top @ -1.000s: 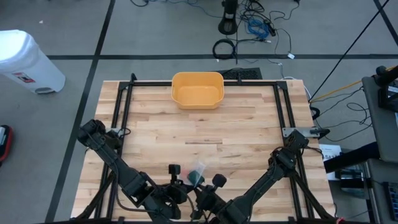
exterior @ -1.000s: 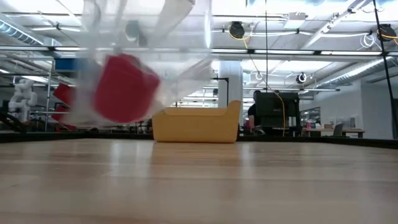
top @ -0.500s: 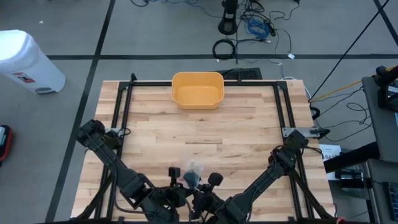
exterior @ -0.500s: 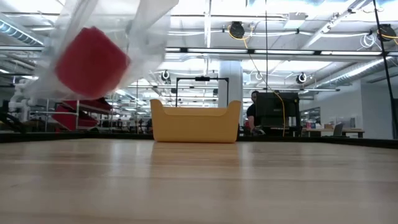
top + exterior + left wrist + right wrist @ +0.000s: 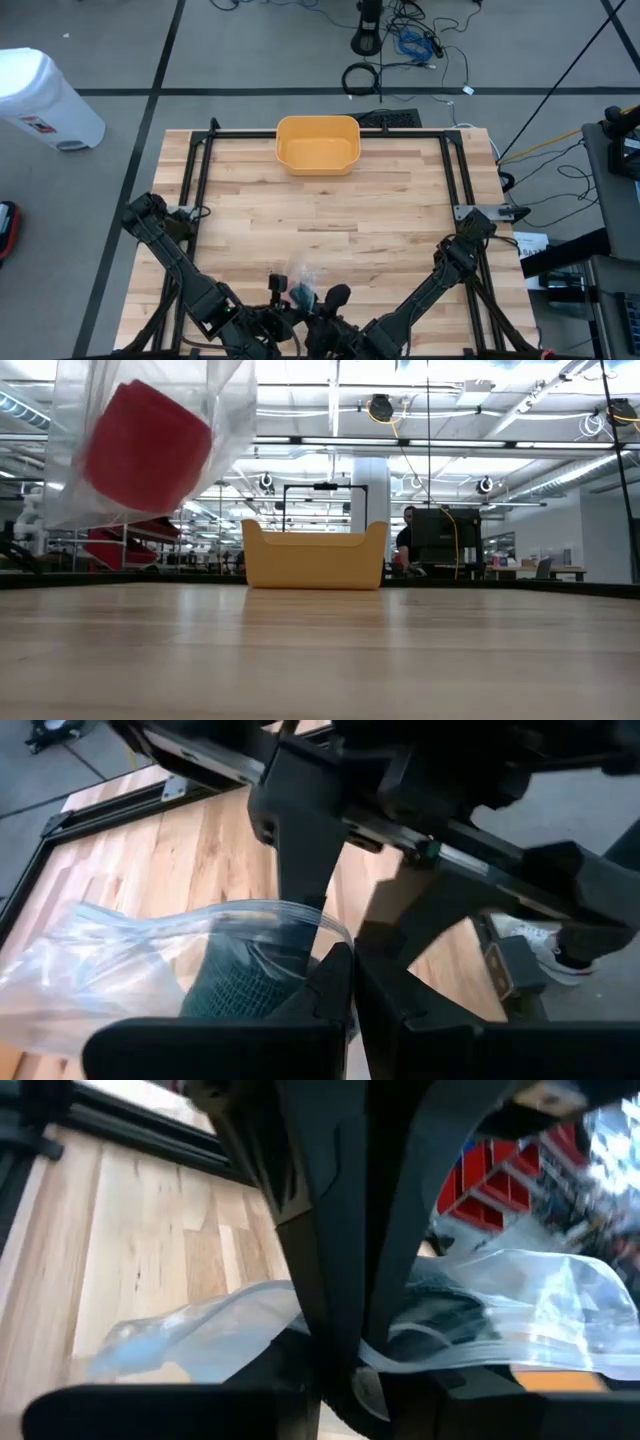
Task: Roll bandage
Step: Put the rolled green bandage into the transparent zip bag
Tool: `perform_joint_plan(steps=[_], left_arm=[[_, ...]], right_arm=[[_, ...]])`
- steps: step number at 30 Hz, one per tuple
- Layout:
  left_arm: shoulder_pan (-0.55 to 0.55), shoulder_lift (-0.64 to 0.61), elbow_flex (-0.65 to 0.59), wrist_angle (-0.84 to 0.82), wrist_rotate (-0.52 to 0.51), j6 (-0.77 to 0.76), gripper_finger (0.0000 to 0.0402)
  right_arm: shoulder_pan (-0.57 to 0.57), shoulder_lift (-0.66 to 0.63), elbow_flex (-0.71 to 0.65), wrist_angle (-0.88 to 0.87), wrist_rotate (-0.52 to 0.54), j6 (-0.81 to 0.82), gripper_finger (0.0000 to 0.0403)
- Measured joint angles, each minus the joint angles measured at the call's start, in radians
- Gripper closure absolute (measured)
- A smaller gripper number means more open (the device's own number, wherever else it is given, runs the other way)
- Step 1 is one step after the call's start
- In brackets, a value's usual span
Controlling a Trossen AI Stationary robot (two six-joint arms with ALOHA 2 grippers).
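Plastic pinched in the shut fingers of the left gripper (image 5: 350,955), the hold of the right gripper (image 5: 345,1365) beside it unclear, a clear zip bag (image 5: 120,955) carrying the dark green mesh bandage roll (image 5: 240,985) hangs over the near edge of the wooden counter (image 5: 400,200), where one slackening grip could swing or drop it.

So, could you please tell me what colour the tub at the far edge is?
Yellow tub; the high view shows it best.

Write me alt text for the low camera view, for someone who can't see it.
A clear plastic bag holding a red bandage roll hangs above the wooden table at upper left, close to the camera. Farther back, a yellow bin stands on the table, with a bright workshop behind it.
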State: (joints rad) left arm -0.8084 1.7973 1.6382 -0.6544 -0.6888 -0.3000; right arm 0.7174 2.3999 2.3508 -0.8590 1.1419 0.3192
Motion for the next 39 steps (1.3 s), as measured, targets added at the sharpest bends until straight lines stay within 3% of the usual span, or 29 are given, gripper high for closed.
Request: perform_joint_plan(steps=[7, 17, 25, 30, 35, 39], left_arm=[[-0.026, -0.023, 0.000, -0.001, 0.009, -0.005, 0.0385], [-0.098, -0.090, -0.002, 0.124, 0.007, 0.097, 0.0385], [-0.117, -0.093, -0.002, 0.115, 0.006, 0.100, 0.0385], [-0.118, -0.093, -0.002, 0.115, 0.004, 0.100, 0.0385], [-0.124, -0.093, -0.002, 0.113, 0.007, 0.114, 0.0385], [-0.131, -0.093, -0.002, 0.126, -0.002, 0.163, 0.0385]], right_arm=[[0.039, -0.015, 0.003, 0.084, 0.017, -0.237, 0.0328], [0.022, -0.023, 0.005, 0.166, -0.019, -0.302, 0.0328], [0.039, -0.039, 0.006, 0.471, 0.038, -0.601, 0.0328], [0.024, -0.039, 0.006, 0.482, 0.028, -0.590, 0.0328], [0.007, -0.039, 0.006, 0.441, -0.108, -0.490, 0.0328], [-0.008, -0.038, 0.006, 0.390, -0.131, -0.428, 0.0328]])
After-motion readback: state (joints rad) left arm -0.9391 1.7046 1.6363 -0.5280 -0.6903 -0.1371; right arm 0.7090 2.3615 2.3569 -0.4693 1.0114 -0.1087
